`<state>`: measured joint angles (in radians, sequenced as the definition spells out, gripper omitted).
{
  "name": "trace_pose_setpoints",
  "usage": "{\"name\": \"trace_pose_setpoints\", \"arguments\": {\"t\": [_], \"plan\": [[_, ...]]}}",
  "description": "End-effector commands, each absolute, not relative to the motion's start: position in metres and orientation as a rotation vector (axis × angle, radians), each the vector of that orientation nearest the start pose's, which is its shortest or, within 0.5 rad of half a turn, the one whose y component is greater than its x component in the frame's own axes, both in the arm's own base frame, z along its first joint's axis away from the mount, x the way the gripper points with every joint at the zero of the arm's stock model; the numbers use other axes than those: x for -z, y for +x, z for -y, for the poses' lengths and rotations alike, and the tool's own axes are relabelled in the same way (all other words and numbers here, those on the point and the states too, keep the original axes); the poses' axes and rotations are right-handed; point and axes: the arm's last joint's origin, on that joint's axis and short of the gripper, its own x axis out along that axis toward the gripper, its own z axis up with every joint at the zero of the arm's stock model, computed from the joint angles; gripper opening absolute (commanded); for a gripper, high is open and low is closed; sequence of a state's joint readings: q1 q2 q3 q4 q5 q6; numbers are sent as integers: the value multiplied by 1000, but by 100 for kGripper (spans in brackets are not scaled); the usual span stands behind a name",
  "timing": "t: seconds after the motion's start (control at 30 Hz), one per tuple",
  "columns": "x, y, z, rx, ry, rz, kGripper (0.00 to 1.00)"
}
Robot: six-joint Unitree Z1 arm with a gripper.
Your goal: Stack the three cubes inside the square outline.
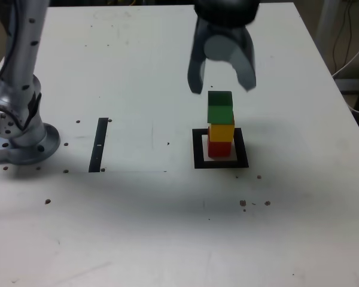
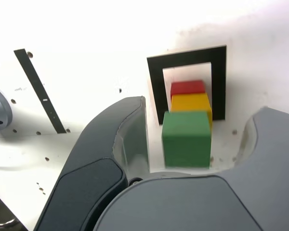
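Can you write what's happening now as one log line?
stack: red cube, yellow cube, green cube top | in square outline | gripper open above, apart

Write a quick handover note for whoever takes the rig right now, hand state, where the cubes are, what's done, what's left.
Hand: open, empty, above the stack, jaws just above the green cube without touching it.
Cubes: red cube at the bottom inside the square outline, yellow cube on it, green cube on top.
Done: all three stacked.
Left: probably just lift the hand clear without nudging the stack.

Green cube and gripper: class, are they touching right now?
Apart. In the exterior view the gripper hangs open above the green cube; in the wrist view pale table shows between the cube and each finger.
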<state>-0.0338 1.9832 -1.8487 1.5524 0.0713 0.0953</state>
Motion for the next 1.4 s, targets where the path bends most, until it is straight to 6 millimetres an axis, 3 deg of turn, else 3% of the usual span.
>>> {"name": "trace_pose_setpoints", "arguments": {"t": [0.0,0.1,0.23,0.47,0.67,1.03,1.37], "plan": [[-351,334,8,55,159,-1653,100],[-367,307,7,62,169,-1634,100],[-367,271,6,69,184,-1662,100],[-341,216,4,67,187,-1730,99],[-308,174,1,31,166,-1713,100],[-252,150,0,-9,111,-1734,99],[-238,134,0,-48,80,-1759,99]]}}
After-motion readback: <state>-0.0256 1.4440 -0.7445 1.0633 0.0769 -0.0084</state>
